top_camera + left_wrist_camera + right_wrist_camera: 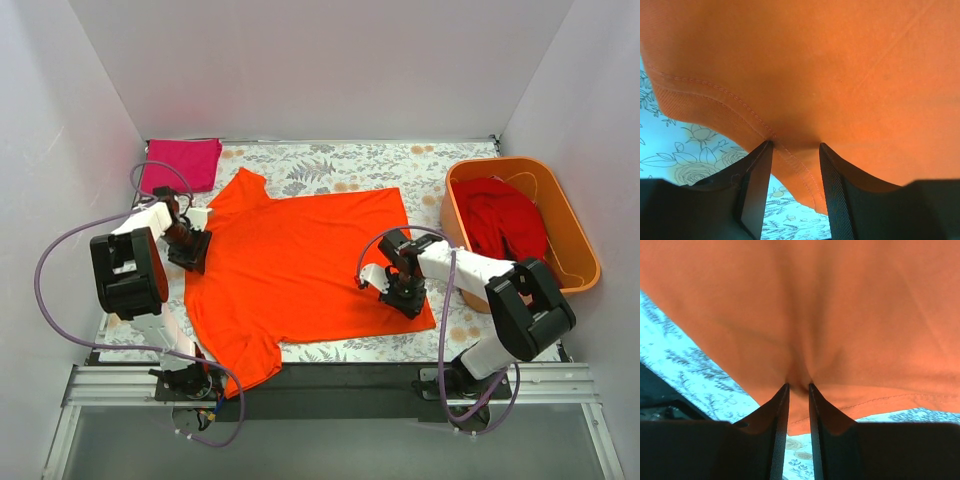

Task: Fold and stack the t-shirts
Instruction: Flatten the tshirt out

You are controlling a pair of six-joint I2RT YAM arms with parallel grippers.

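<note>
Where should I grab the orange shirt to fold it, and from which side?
Take the orange shirt at its ends: neck edge from the left, hem from the right. It lies flat, sideways, so those free edges face outward for a low pincer.

The floral-patterned table (330, 160) ahead of me is carrying three items. The orange t-shirt (300, 260) is lying spread flat across its centre, collar pointing toward 9 o'clock. The pink t-shirt (182, 163) is sitting folded at 10 o'clock. The orange tub (575, 240) is standing at 3 o'clock.
</note>
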